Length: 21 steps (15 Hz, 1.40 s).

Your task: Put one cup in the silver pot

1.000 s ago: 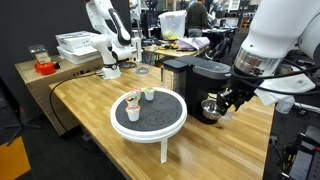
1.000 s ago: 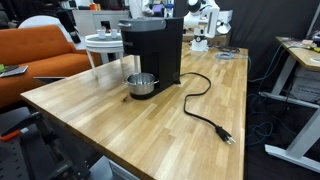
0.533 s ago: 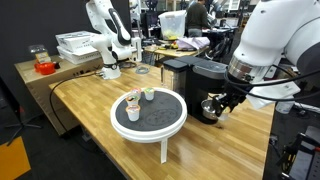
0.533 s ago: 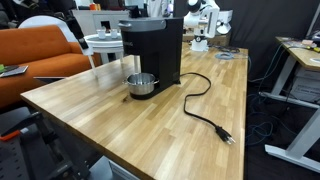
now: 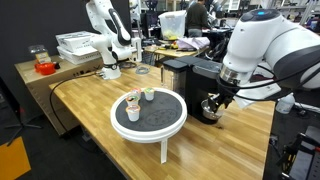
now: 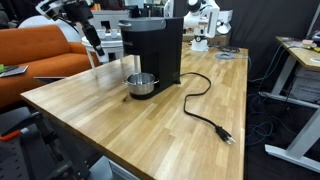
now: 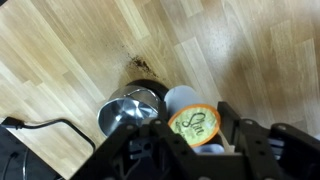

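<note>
In the wrist view my gripper (image 7: pixel 195 135) is shut on a small cup (image 7: pixel 193 123) with an orange-rimmed top and a pale body, held between the dark fingers. The silver pot (image 7: pixel 130 112) stands on the coffee maker's black base just left of the cup and below it, its shiny handle pointing away. In an exterior view my gripper (image 5: pixel 222 100) hangs beside the pot (image 5: pixel 210 108), next to the black coffee maker (image 5: pixel 203 75). The pot also shows in the other exterior view (image 6: pixel 142 84), looking empty.
A round white side table (image 5: pixel 170 126) carries four small pale cups (image 5: pixel 149 94). The coffee maker (image 6: pixel 152 50) stands right behind the pot, its black cord (image 6: pixel 205 112) trailing over the wooden table. An orange sofa (image 6: pixel 35 55) stands behind.
The arm has come down a little toward the pot with the cup still in the gripper. Part of the arm now shows at the top left of the other exterior view.
</note>
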{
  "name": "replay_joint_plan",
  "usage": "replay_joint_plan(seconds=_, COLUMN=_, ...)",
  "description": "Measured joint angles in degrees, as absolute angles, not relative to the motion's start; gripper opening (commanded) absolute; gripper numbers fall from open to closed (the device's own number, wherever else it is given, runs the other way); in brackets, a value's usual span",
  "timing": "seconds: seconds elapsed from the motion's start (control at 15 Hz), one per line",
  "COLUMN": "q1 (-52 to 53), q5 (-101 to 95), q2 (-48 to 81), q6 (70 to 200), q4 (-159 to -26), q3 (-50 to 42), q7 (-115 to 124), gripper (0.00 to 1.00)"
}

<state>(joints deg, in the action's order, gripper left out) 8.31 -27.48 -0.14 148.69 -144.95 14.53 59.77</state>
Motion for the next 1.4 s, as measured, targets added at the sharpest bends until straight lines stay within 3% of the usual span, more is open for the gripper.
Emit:
replay_joint_plan(seconds=1.27, q1=13.2, q5=-35.2, q2=12.9, q6=146.4, q4=-135.0, q3=5.9, q7=60.6, gripper=0.27)
replay_joint_plan(seconds=1.33, q1=13.4, q5=-34.6, q2=12.8, q6=146.4, q4=-135.0, q3=5.9, q7=60.8, gripper=0.52)
replay_joint_plan(seconds=1.4, q1=13.6, q5=-33.8, q2=12.6, q6=146.4, q4=-135.0, q3=5.9, q7=60.8, gripper=0.52)
